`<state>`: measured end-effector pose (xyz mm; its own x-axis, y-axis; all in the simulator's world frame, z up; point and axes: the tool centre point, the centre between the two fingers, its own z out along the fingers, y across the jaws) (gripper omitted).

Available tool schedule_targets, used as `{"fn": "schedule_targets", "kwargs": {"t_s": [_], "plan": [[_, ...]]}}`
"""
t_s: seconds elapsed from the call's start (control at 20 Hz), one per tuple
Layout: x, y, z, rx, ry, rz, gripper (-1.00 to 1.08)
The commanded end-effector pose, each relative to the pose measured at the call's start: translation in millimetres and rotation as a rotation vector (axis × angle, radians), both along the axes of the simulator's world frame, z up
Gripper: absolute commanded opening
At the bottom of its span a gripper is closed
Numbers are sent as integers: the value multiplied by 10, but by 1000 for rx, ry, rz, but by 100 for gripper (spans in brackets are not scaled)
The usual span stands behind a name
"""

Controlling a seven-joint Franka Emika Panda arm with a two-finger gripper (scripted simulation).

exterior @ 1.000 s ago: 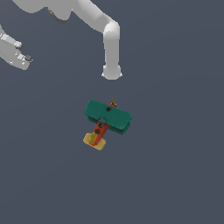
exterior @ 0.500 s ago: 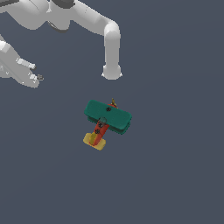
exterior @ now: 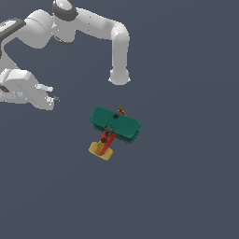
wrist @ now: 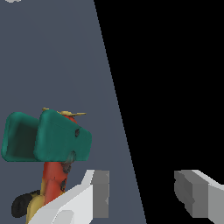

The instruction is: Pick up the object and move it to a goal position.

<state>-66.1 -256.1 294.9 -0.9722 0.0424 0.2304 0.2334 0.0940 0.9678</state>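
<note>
No writing, label, brand, number or sign can be read in either view. The toy plane [exterior: 113, 130] carries only plain colours and a few dark spots, and the robot arm [exterior: 88, 25] is white and dark grey with no markings.

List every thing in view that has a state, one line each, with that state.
toy biplane: resting on the floor on its own, ungrasped, yellow tail toward the camera in the exterior view.
gripper: open, nothing between the fingers, off to the exterior view's left of the biplane and apart from it.
</note>
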Motion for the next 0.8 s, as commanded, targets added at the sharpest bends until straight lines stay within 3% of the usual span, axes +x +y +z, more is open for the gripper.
{"fn": "schedule_targets", "kwargs": {"t_s": [0.0, 0.75], "plan": [[31, 88, -171, 18, -16, 24, 28], [108, 712, -1167, 129, -97, 157, 28]]}}
